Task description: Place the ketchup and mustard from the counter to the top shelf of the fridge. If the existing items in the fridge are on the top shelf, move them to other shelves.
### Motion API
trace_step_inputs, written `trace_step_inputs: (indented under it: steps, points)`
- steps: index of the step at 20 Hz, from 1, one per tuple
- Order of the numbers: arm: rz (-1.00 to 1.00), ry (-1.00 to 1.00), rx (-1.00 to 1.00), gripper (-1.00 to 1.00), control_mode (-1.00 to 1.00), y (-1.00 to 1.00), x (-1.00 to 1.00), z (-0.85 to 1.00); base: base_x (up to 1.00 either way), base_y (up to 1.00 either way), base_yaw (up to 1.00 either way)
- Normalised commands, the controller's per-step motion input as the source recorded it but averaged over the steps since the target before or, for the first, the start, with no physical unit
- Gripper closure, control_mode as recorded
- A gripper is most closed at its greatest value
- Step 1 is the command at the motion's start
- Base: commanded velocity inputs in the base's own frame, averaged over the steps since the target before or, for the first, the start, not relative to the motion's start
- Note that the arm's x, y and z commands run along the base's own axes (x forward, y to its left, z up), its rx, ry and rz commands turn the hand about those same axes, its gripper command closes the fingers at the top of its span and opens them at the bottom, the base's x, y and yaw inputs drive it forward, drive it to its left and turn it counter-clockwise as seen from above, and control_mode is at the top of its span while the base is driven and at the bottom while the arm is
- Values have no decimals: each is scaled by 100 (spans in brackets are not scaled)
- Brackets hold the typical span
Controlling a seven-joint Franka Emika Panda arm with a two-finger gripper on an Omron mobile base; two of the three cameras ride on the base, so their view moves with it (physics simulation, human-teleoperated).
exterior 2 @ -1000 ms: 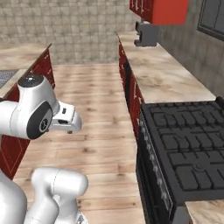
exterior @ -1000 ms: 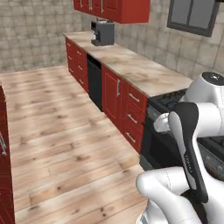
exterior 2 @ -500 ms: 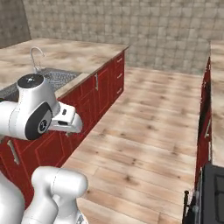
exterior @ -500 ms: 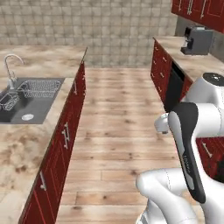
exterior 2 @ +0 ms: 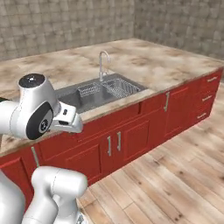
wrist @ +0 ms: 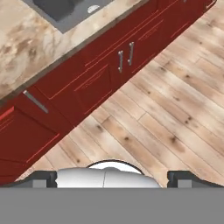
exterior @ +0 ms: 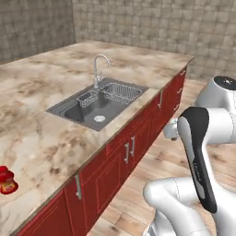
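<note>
The ketchup (exterior: 7,180), a small red bottle, stands on the counter (exterior: 46,138) at the far left edge of the left base view, partly cut off by the frame. The mustard, the fridge, its shelves and the existing items are out of view. My gripper (wrist: 113,178) hangs over the wooden floor in front of the red cabinets, well away from the ketchup. It is open, its fingertips (wrist: 43,178) wide apart with nothing between them. The arm is folded close to the base.
A grey sink (exterior: 99,103) with a curved tap (exterior: 97,69) and a wire basket (exterior: 120,92) is set into the counter (exterior 2: 144,57). Red cabinet fronts (wrist: 94,78) with silver bar handles run below it. Wooden floor (exterior 2: 175,175) lies open beside the cabinets.
The whole picture has swung round: the base has turned from the stove and wall cabinets to the sink counter, closer now. The ketchup has come into sight. The arm's pose is unchanged.
</note>
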Motion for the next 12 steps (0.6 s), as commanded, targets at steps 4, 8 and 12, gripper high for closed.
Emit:
trace_step_inputs:
  steps: [4, 8, 12]
  points:
    - [0, 0, 0, -100, 100, 0, 0, 0, 52, -4, 95]
    - [0, 0, 0, -100, 100, 0, 0, 0, 42, 0, 93]
    - [0, 0, 0, -100, 100, 0, 0, 0, 62, 0, 83]
